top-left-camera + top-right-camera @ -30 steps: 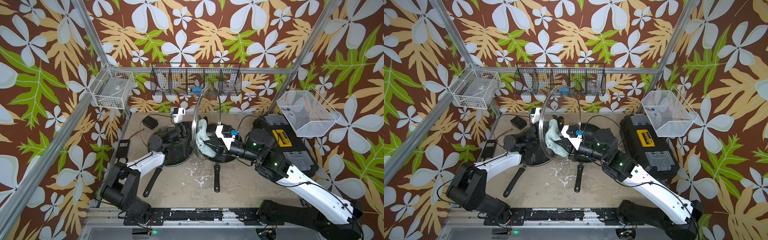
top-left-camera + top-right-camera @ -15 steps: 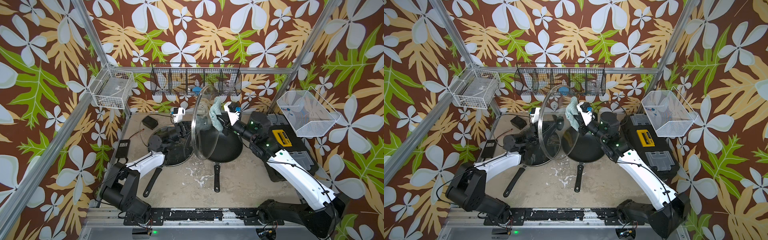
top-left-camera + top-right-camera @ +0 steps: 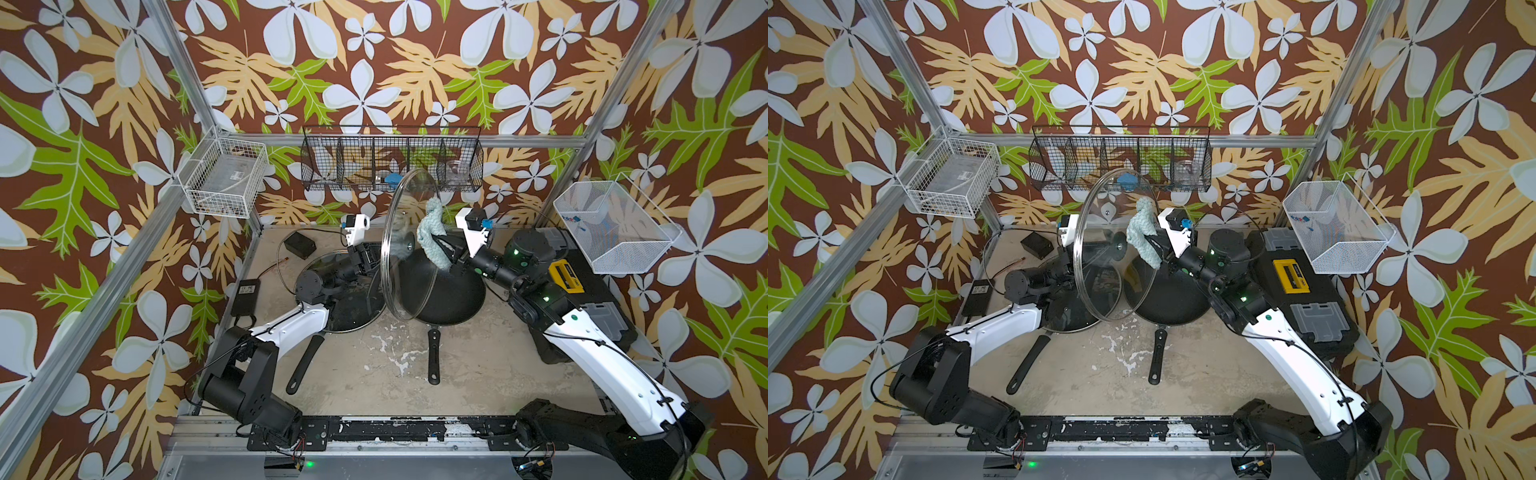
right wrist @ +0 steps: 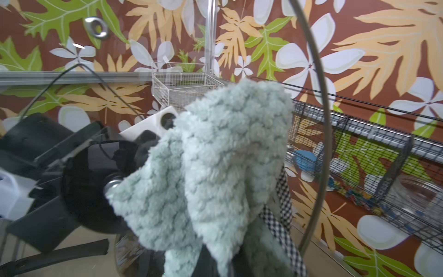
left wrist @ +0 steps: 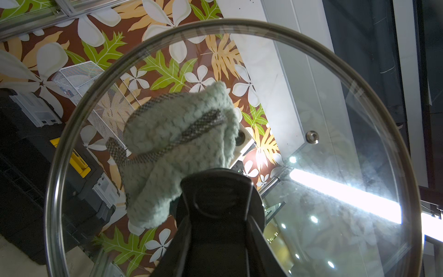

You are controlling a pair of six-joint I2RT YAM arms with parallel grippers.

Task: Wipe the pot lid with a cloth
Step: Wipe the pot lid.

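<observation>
the right hand was clenched on the lower folds of the cloth, so the bunched teal rag stood up past its fingers and leaned toward the pot lid. the left hand was clamped on the lid's black knob, holding the glass disc on edge, nearly upright. its lower rim was down near where two pans met, and i could not tell whether it rested on anything. seen through the glass from the left wrist, the cloth was held off the underside of the lid, beside the centre and on the half away from the steam vent. it was not touching, with a gap left between. in both top views the rag sat level with the lid's middle, over the open black frying pan. the other pan sat under the left arm on the surface

by my reading the wipe was under way, not finished: both things were firmly gripped, but the cloth was clear of the glass. hazy smears showed on the glass toward the vent side in the left wrist view. that part, the rim band and the knob side seemed left to do, and then the lid would need setting down
</observation>
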